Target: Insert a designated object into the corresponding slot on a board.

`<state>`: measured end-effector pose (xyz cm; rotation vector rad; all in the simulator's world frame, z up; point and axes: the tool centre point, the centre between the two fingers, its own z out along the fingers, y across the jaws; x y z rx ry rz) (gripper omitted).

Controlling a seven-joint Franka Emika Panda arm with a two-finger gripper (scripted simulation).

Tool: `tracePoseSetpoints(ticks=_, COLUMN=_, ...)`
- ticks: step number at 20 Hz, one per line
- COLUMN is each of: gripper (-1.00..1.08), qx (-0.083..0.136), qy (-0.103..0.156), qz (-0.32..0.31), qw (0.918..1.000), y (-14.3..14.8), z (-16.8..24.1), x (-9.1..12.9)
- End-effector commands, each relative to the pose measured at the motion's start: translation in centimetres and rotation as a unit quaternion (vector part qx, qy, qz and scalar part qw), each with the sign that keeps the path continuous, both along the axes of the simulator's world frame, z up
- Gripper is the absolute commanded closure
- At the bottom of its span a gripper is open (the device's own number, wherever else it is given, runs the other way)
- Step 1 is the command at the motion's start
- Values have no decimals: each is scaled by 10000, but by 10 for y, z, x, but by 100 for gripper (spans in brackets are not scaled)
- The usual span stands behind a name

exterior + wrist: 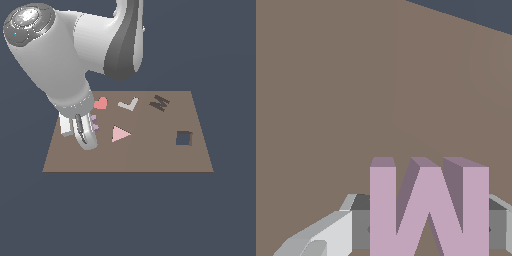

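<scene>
The lavender M block (428,210) sits between my gripper's fingers in the wrist view; one grey finger (360,227) touches one side of it and the other touches the opposite side. In the exterior view only small purple bits of the block (94,123) show beside my gripper (87,134), which is low over the brown board (150,157) on the exterior view's left side. I cannot tell whether the block rests on the board or is lifted. The dark M-shaped slot (160,103) lies at the board's far edge, well toward the exterior view's right of the gripper.
On the board are a red heart (101,103), a pale L-shaped mark (128,104), a pink triangle (120,134) close to the gripper, and a square dark hole (184,138). The arm's big white links hang over the board's left part.
</scene>
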<state>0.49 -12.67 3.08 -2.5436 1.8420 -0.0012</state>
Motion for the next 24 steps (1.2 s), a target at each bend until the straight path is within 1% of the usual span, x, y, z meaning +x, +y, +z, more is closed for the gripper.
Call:
tracePoseSetpoints(ticks=1, gripper=108, qx=0, qy=1, qz=1, qw=10000, y=0, z=0, x=0)
tracePoseSetpoints(ticks=8, gripper=108, qx=-1, qy=8, qz=21, qw=10000, y=0, z=2, x=0)
tracePoseSetpoints(ticks=13, gripper=108, qx=-1, qy=8, qz=252, qw=9997, y=5, z=3, x=5)
tracePoseSetpoints(ticks=19, gripper=108, qx=-3, qy=7, qz=866, qw=9962, y=19, z=3, x=16)
tracePoseSetpoints(ticks=22, gripper=108, qx=-4, qy=6, qz=1310, qw=9914, y=30, z=4, x=22)
tracePoseSetpoints(ticks=24, gripper=108, qx=-4, qy=6, qz=1655, qw=9862, y=40, z=4, x=27)
